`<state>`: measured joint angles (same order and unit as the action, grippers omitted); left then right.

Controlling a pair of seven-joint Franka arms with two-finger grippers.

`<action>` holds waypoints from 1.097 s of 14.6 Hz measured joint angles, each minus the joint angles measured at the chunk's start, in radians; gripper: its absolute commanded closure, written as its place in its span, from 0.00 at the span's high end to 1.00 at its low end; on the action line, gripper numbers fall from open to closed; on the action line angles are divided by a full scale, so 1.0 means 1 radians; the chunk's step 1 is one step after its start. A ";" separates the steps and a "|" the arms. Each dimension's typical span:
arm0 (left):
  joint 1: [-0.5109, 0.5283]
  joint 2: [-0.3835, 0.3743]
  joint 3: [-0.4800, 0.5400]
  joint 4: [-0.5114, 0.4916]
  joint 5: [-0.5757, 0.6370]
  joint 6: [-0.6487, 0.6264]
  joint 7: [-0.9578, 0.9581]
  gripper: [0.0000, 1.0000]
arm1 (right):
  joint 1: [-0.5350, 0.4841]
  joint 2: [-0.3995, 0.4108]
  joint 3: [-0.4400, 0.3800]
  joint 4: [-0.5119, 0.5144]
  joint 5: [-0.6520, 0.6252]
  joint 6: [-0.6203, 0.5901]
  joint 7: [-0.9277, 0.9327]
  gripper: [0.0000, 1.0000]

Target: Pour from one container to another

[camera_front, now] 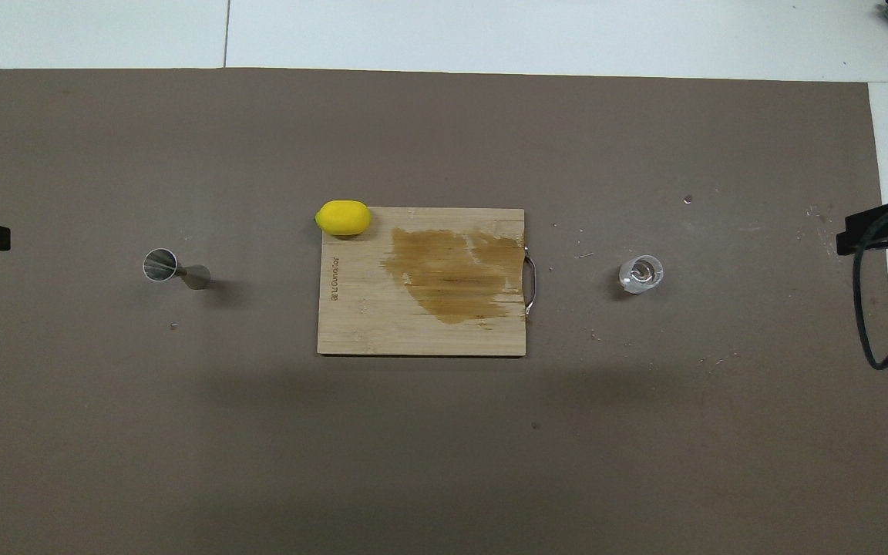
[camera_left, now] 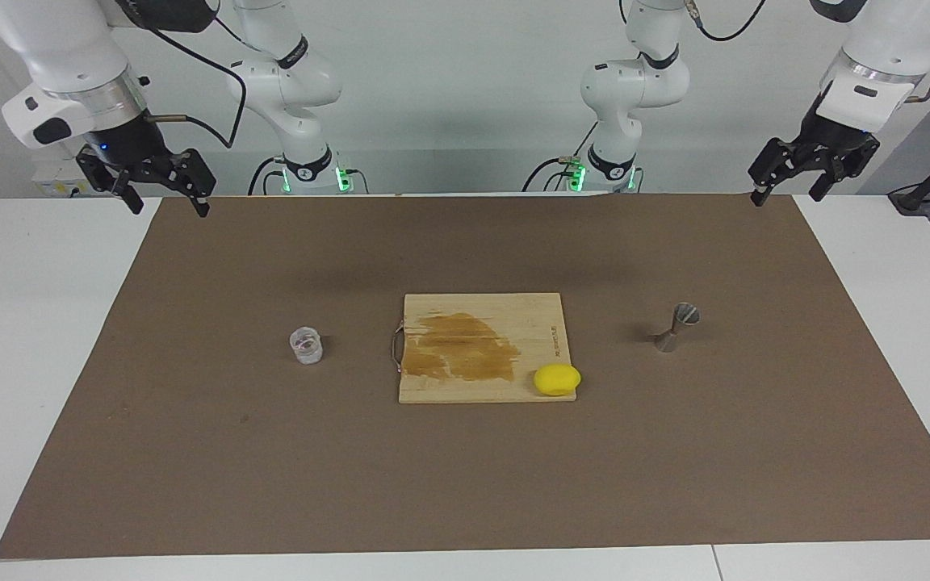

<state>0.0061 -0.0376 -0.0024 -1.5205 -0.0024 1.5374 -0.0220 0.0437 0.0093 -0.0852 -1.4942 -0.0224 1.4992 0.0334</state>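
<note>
Standing upright, steel jigger with mouth up, glass cup upright, both grippers' jaws spread, holding nothing

High facing view, steep overhead view, both sharing brown mat.

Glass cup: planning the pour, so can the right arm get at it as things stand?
Probably yes. The glass cup stands alone on the mat at the right arm's end; the right tool, open, hangs above the mat's edge, with nothing in between.
</note>
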 measured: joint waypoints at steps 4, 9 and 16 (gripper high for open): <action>0.000 0.000 0.000 0.000 0.000 0.000 0.000 1.00 | 0.002 0.000 0.000 -0.001 0.000 0.000 0.000 1.00; 0.000 0.000 0.000 0.000 0.000 0.000 0.000 1.00 | 0.001 -0.001 0.000 -0.007 0.000 0.023 0.000 1.00; 0.000 0.000 0.000 0.000 0.000 0.000 0.000 1.00 | 0.000 -0.008 -0.002 -0.024 0.000 0.024 0.000 1.00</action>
<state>0.0061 -0.0376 -0.0024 -1.5205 -0.0024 1.5374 -0.0220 0.0436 0.0011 -0.0873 -1.5179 -0.0224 1.5229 0.0337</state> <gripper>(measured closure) 0.000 0.000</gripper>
